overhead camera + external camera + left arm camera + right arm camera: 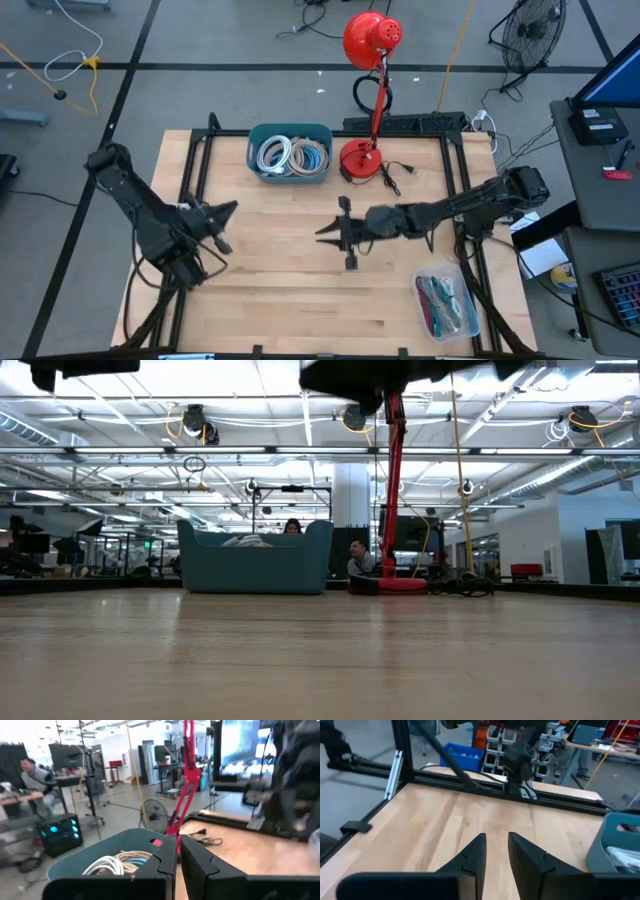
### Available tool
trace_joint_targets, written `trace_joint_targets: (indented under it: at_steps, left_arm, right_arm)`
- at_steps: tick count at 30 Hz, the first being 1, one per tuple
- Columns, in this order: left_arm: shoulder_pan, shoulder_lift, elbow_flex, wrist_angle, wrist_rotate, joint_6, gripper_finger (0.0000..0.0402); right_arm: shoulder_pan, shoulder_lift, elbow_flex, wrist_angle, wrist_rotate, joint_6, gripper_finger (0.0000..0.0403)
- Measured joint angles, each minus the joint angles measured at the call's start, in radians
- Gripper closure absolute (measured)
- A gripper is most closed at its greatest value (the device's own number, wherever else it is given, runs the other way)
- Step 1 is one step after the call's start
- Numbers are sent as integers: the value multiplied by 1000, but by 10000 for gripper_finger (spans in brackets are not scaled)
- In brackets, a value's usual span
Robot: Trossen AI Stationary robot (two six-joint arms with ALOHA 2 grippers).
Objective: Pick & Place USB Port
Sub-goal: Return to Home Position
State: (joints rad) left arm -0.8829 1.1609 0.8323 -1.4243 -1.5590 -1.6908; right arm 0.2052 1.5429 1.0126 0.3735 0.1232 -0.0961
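White cables (281, 155) sit binned, seemingly beyond right hand (323, 232).

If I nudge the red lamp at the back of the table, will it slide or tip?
Likely to tip: the lamp carries a big head high above a small round base. Its cord lies loose beside the base and may drag. Pushing low probably slides it.

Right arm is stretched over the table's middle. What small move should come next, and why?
Probably draw the right gripper back toward its base on the right: its fingers are apart and hold nothing, white cables lie in the blue bin, coloured cables in the transparent bin. The left gripper is moving at the left.
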Motion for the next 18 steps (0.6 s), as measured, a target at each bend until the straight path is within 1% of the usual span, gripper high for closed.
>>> trace_joint_targets:
  at_steps: [2, 4, 6, 8, 10, 12, 15, 18]
  left_arm:
    - [-3, -61, -35, -33, -11, -67, 376]
    - [-1, -123, -65, -50, -11, -103, 376]
    - [11, -181, -87, -51, -12, -93, 376]
    - [29, -234, -109, -50, -14, -39, 376]
    - [52, -287, -134, -55, -14, 6, 376]
    - [79, -337, -158, -74, -14, 9, 376]
    - [118, -408, -191, -101, -13, -8, 376]
    - [145, -475, -199, -117, -13, -24, 376]
  right_arm:
    - [-60, 0, -45, 72, -57, 28, 337]
    - [-123, 0, -88, 124, -111, 67, 348]
    - [-184, 0, -130, 158, -177, 92, 362]
    - [-235, 0, -164, 196, -238, 94, 375]
    - [-284, 0, -189, 236, -274, 65, 388]
    - [-341, 0, -196, 248, -313, 34, 398]
    - [-425, 0, -196, 264, -375, 29, 399]
    - [-496, 0, -196, 280, -471, 31, 399]
